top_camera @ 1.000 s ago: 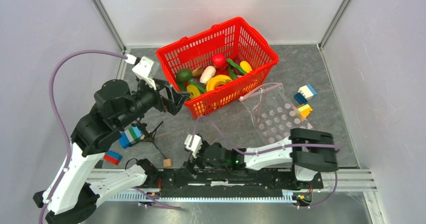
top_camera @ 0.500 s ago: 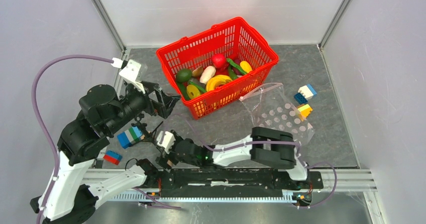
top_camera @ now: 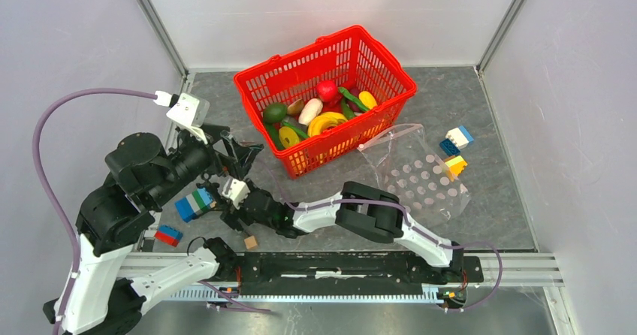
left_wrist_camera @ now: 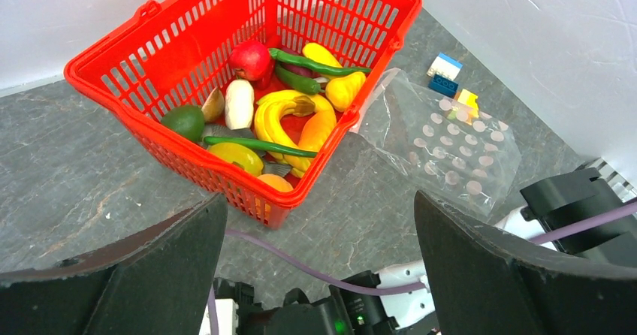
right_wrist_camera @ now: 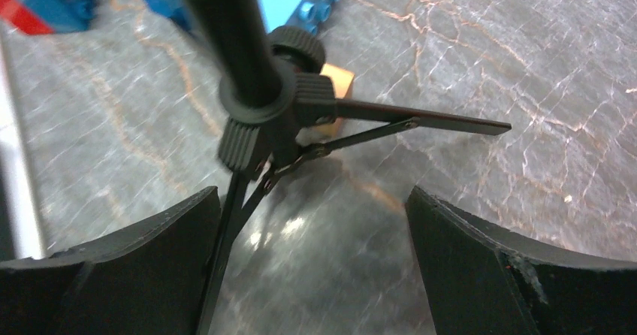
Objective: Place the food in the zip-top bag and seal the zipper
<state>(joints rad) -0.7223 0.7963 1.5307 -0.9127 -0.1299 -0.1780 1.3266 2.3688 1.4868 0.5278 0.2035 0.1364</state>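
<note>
My left gripper (left_wrist_camera: pixel 319 271) is spread wide and holds nothing, aimed at a red plastic mesh basket (left_wrist_camera: pixel 113 72) filled with glossy toy fruits and vegetables (left_wrist_camera: pixel 282 117). Just right of the basket, a clear dotted zip-top bag (left_wrist_camera: pixel 451 147) lies flat on the grey stone-patterned table (left_wrist_camera: pixel 67 162). My right gripper (right_wrist_camera: pixel 315 267) is equally wide and empty, low over the table, facing a small black tripod stand (right_wrist_camera: pixel 263 102) with a little wooden cube (right_wrist_camera: pixel 339 81) behind it.

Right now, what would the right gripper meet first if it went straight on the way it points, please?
Probably the small black tripod, standing between the open jaws of the right gripper; a wooden cube sits behind it.
</note>
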